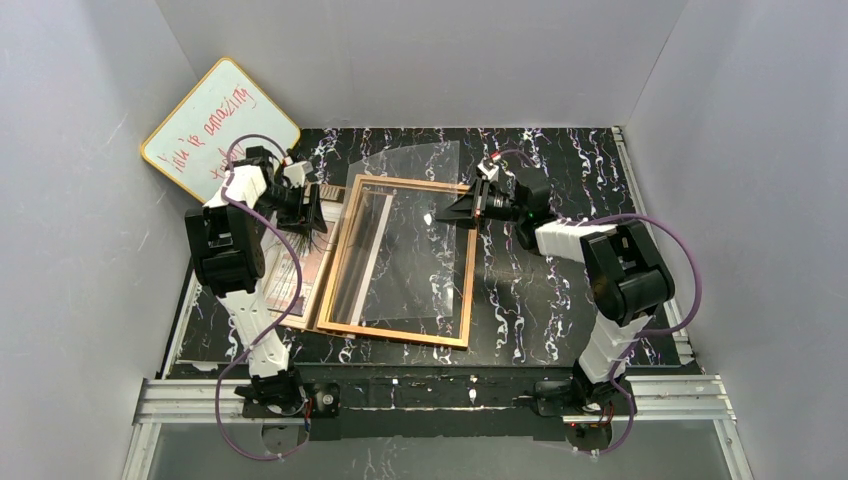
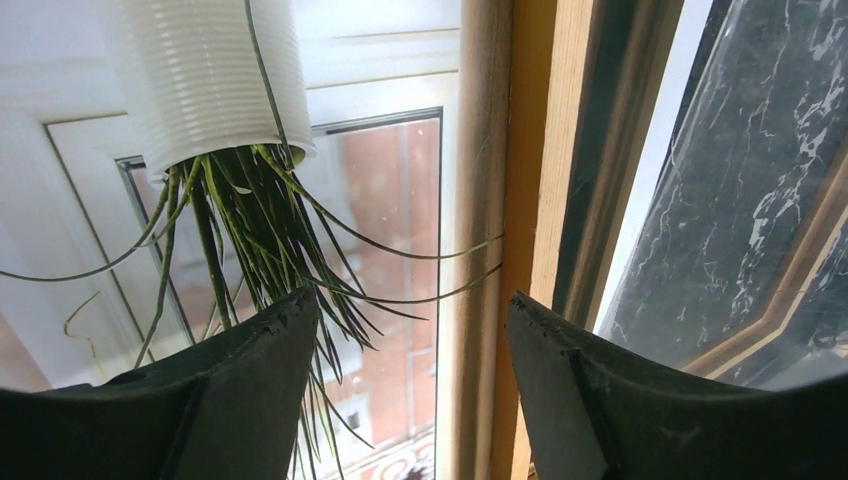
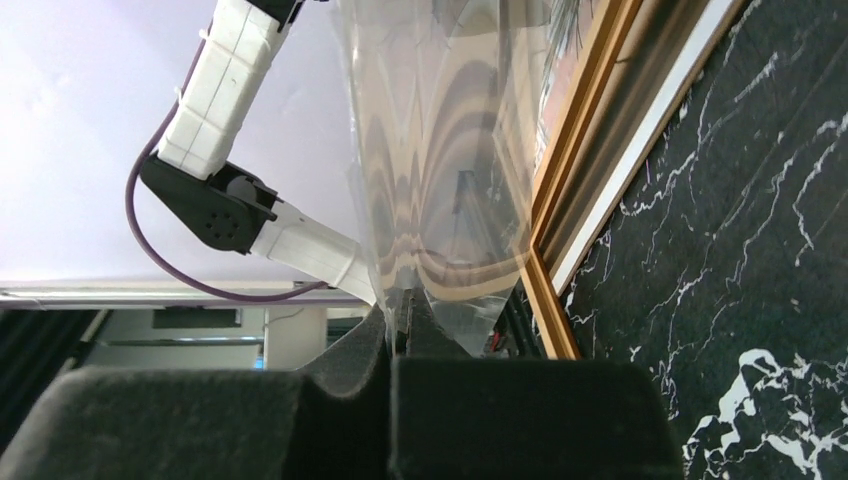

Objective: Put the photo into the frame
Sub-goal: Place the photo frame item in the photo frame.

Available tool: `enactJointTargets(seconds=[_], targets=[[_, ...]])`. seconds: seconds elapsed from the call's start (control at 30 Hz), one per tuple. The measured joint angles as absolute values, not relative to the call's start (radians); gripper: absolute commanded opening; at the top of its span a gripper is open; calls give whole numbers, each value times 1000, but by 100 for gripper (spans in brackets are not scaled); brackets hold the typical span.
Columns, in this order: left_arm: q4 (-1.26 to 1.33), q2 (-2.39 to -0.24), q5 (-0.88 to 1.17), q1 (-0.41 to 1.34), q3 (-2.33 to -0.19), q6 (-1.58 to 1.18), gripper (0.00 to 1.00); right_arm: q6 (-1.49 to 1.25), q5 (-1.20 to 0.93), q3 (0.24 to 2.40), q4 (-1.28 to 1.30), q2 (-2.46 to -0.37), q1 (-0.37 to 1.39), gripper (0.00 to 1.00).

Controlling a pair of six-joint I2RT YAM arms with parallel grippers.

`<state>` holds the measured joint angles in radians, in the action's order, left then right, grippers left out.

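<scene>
The orange-brown frame [image 1: 468, 290] lies flat in the middle of the dark marble table. Its clear pane [image 1: 420, 230] is tilted up from the frame, with my right gripper [image 1: 447, 212] shut on the pane's right edge. In the right wrist view the pane [image 3: 450, 150] rises from the closed right gripper [image 3: 405, 315] beside the frame's rail [image 3: 580, 150]. The photo [image 1: 300, 275] lies left of the frame, partly under my left arm. My left gripper [image 1: 315, 212] hovers open over the photo [image 2: 380, 200], with the spiky plant showing, and the frame's wooden edge [image 2: 535, 150] by one of its fingers [image 2: 260, 370].
A yellow-edged whiteboard [image 1: 215, 125] with red writing leans in the back left corner. Grey walls close in the table on three sides. A metal rail [image 1: 430, 395] runs along the near edge by the arm bases.
</scene>
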<state>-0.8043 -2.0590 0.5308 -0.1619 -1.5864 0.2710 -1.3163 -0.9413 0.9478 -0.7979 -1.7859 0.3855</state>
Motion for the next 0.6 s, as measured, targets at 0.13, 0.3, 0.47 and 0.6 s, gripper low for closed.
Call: enactJointTargets(seconds=[0.13,0.3,0.47,0.6], targets=[[-795,-2057,526,-162,-1563,279,61,-1385,-931,882,-890,-1811,385,1],[-789,-2057,523,-162,-1532,290,53,-1415,-924,875,-932,-1816,384,1],[-783,-2048,524,-162,-1507,303,52,-1415,-914,875,-935,-1816,384,1],[-781,-2032,524,-162,-1480,319,52,-1415,-902,875,-937,-1816,389,1]])
